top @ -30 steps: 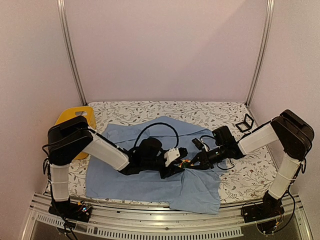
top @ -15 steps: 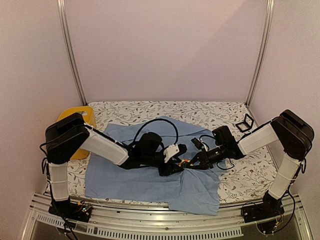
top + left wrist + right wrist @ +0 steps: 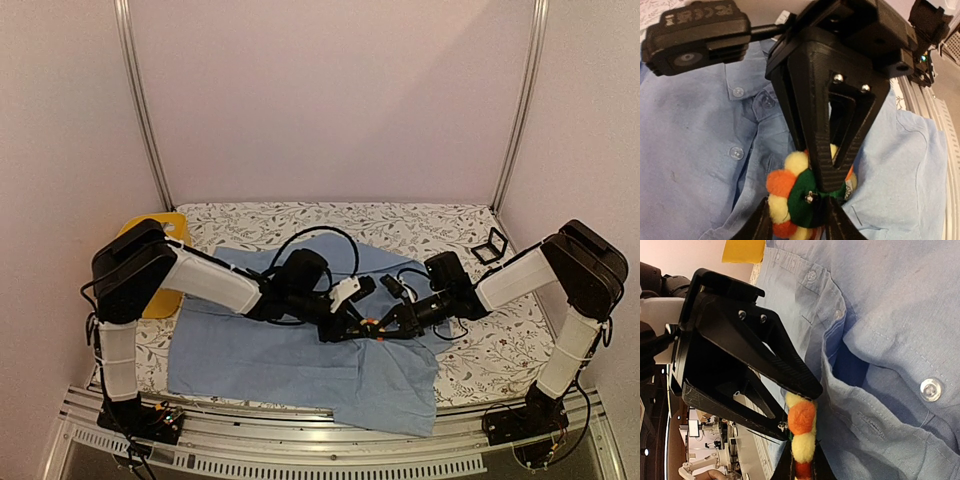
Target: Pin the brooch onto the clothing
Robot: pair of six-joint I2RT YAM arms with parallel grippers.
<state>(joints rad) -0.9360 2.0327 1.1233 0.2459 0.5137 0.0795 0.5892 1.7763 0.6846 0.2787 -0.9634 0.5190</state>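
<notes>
The brooch [image 3: 369, 326], a small flower of yellow and orange petals, hangs just above the light blue clothing [image 3: 270, 350] mid-table, between both grippers. My right gripper [image 3: 380, 327] is shut on it. In the right wrist view the brooch [image 3: 801, 420] stands edge-on between that gripper's fingers [image 3: 804, 467]. In the left wrist view its green back [image 3: 800, 197] faces the camera. My left gripper [image 3: 797, 220] is closing round its rim, one finger on the petal side and the other on the green felt side. The button placket [image 3: 737, 152] lies directly beneath.
A yellow basket [image 3: 160, 232] sits at the far left edge of the flowered table cover [image 3: 400, 222]. A small black square frame [image 3: 490, 246] stands at the far right. The shirt's open placket and buttons [image 3: 931, 388] lie beside the brooch.
My left arm has turned its gripper at the brooch and closed it slightly. The shirt's left side has shifted slightly. The right arm has held still.
</notes>
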